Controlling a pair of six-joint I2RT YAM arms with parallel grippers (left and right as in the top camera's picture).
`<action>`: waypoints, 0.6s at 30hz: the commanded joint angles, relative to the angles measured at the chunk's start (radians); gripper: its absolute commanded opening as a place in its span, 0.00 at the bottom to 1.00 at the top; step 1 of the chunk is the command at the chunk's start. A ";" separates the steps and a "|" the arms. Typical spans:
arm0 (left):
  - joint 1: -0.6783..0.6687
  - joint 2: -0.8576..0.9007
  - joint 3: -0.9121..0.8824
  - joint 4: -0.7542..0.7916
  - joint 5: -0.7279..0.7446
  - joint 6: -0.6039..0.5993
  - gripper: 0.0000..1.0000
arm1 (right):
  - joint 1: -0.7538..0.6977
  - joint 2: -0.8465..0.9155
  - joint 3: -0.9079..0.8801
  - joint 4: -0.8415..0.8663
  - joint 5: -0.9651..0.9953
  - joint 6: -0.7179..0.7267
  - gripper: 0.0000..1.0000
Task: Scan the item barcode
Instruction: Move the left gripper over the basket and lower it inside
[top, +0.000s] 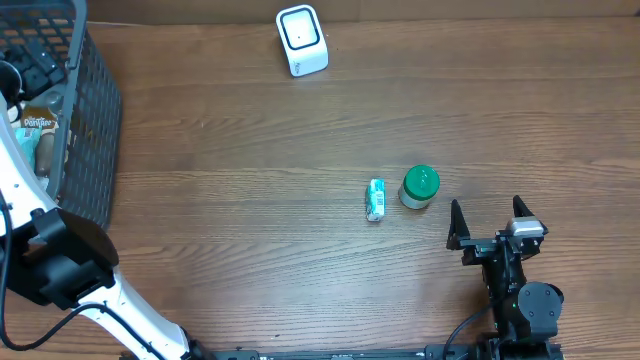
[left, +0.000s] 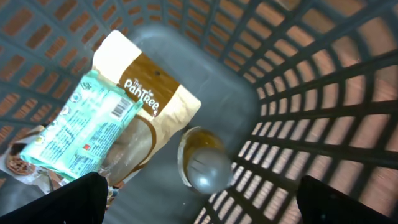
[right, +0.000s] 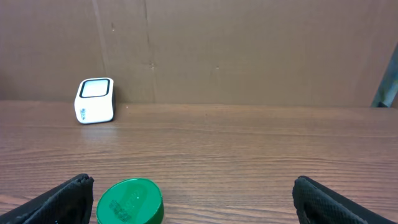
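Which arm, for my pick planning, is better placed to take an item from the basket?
Left. The left gripper hangs open inside the basket above the packet; the right gripper sits far off near the green-lidded jar.

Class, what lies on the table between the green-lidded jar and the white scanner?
Nothing: the wooden table between the green-lidded jar and the white scanner is bare. The overhead view shows it, and the right wrist view agrees.
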 joint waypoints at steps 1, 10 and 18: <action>0.019 0.004 -0.076 0.024 0.014 -0.033 1.00 | 0.005 -0.006 -0.011 0.007 -0.002 -0.003 1.00; 0.050 0.004 -0.200 0.086 0.048 -0.058 1.00 | 0.005 -0.006 -0.011 0.007 -0.002 -0.003 1.00; 0.055 0.004 -0.229 0.111 0.096 -0.055 1.00 | 0.005 -0.006 -0.011 0.007 -0.002 -0.003 1.00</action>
